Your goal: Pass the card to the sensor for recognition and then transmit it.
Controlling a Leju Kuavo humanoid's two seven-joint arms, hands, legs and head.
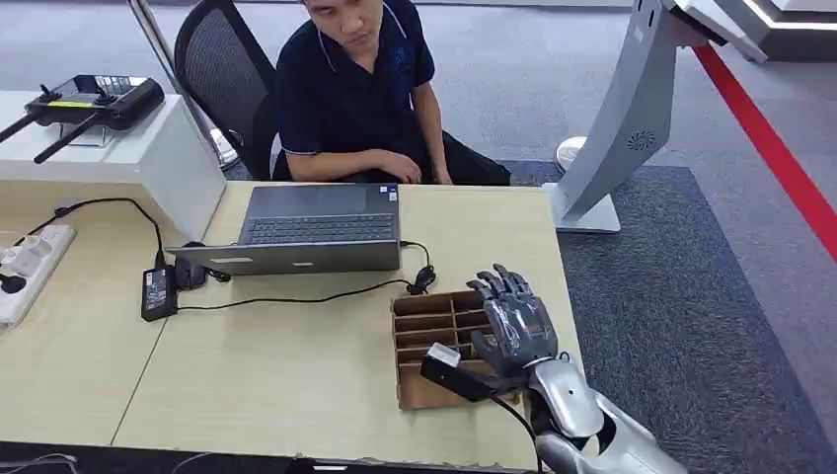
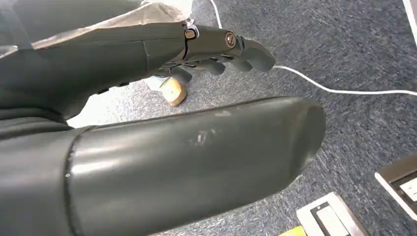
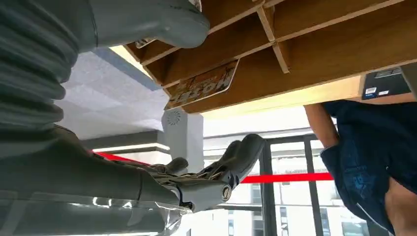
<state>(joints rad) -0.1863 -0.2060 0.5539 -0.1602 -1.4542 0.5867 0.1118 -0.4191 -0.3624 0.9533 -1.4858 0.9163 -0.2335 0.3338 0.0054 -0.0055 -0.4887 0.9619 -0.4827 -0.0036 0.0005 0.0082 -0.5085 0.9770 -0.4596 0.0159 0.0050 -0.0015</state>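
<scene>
My right hand (image 1: 513, 326) hovers over the right side of a brown divided tray (image 1: 426, 326) at the desk's front right, fingers spread, holding nothing. In the right wrist view the hand (image 3: 192, 184) is close to the tray (image 3: 319, 44), thumb and fingers apart. A brown card (image 3: 201, 91) with printed lettering stands in one tray slot, untouched. The grey-white sensor stand (image 1: 632, 118) rises from the floor just right of the desk, and its post (image 3: 182, 132) lies beyond my fingers. My left hand (image 2: 123, 54) hangs over grey carpet with nothing in it, fingers loosely extended.
A person (image 1: 350, 89) sits behind the desk, forearm on its far edge. A laptop (image 1: 316, 227) lies in front of them, its cable running to a black adapter (image 1: 158, 291). A power strip (image 1: 25, 267) lies at the left, and a black controller (image 1: 94, 99) sits on a white counter.
</scene>
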